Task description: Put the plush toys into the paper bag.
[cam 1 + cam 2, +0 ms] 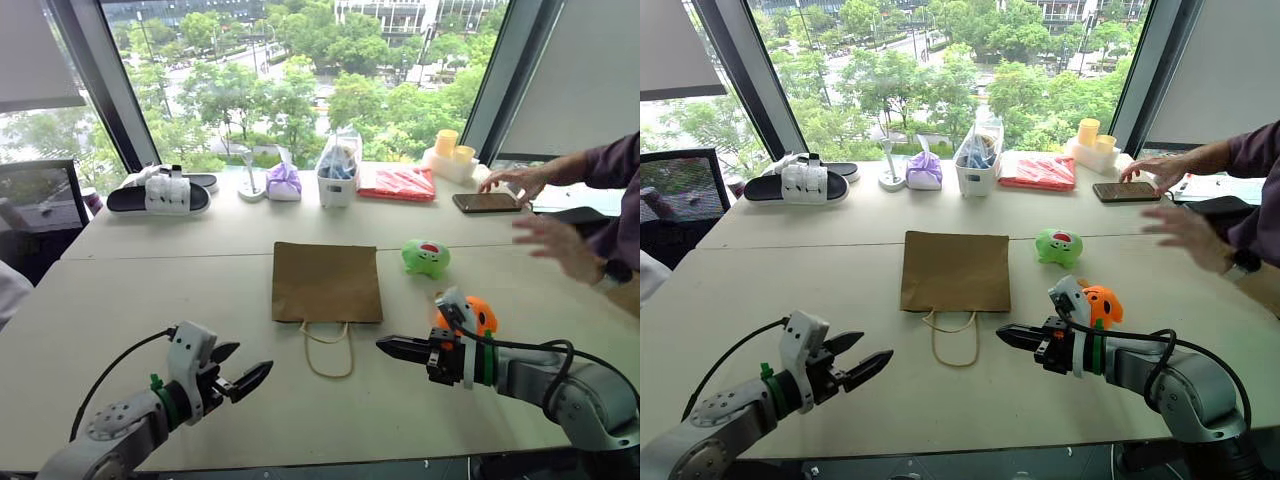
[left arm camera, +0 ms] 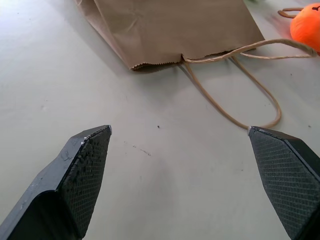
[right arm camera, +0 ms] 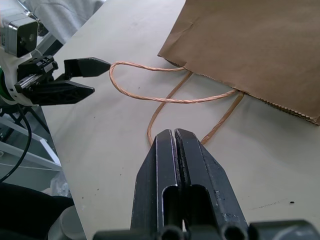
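Observation:
The brown paper bag (image 1: 326, 282) lies flat on the table, its cord handles (image 1: 328, 352) pointing toward me. A green plush toy (image 1: 426, 258) sits to the right of the bag. An orange plush toy (image 1: 470, 315) rests nearer me, partly behind my right wrist. My left gripper (image 1: 245, 368) hovers open over the table, to the left of the handles, with nothing between its fingers. My right gripper (image 1: 385, 346) is shut and empty, pointing at the handles from the right.
A person's hands (image 1: 552, 240) move at the right edge, one by a phone (image 1: 485, 202). Along the far side by the window stand sandals (image 1: 160, 195), a purple pouch (image 1: 283, 181), a white box with a plastic bag (image 1: 338, 172), a red packet (image 1: 398, 183) and yellow cups (image 1: 450, 152).

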Motion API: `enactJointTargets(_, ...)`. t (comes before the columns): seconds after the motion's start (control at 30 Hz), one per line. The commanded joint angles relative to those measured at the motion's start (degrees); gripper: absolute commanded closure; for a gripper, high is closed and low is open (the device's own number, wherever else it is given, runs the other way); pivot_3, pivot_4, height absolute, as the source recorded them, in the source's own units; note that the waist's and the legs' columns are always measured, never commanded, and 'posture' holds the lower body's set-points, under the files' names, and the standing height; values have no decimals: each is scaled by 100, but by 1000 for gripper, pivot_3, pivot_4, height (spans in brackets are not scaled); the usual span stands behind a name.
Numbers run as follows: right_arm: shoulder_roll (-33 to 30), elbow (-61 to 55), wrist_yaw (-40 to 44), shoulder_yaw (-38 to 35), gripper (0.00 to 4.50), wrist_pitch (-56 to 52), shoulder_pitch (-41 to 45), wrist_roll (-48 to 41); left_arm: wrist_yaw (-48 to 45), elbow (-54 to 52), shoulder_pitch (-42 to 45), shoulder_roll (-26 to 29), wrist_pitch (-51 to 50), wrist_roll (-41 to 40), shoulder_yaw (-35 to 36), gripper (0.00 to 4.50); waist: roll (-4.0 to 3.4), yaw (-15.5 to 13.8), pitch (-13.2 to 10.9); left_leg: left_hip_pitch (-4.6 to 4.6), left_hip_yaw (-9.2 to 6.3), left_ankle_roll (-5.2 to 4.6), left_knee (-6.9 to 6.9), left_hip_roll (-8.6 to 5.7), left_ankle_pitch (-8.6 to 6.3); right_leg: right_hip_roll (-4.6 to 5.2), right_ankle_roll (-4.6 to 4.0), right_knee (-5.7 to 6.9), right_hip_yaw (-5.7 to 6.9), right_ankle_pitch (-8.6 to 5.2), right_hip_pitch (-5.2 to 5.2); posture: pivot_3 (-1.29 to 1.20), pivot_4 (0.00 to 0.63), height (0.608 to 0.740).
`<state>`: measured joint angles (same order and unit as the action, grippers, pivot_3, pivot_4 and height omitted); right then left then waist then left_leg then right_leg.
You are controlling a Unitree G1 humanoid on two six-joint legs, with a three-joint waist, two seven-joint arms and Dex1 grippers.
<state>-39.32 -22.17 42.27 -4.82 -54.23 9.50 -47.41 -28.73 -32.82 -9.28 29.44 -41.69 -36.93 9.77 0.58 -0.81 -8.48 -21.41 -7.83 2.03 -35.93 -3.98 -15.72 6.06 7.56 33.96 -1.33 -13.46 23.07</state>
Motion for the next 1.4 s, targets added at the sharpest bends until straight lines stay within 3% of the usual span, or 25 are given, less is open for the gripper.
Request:
enactJointTargets(0.03,69,-176,-46,-26,4491,129,-29,24,-145,-67,131,78,88,-106,60,0,1,3,0,0,1,0,0,0,0,0,0,0,0,0,0,0,150,740)
enactJointTargets(1.2,133,-249,-155,-50,4491,314,-309,157,-338,154,409,146,61,-177,-163,0,0,4,0,1,1,0,0,0,0,0,0,0,-1,0,0,0,150,740)
enactJointTargets(1.27,74,-225,-133,-53,4491,295,-281,181,-557,211,499,351,341,96,-223,0,0,3,0,0,1,0,0,0,0,0,0,0,-1,0,0,0,150,740)
enactJointTargets(1.4,-108,-315,-142,-341,4491,110,-215,-18,-1570,452,1112,1425,1555,1315,-858,0,0,-16,-3,-2,6,1,-2,-1,0,-3,-4,1,3,-2,0,0,150,740)
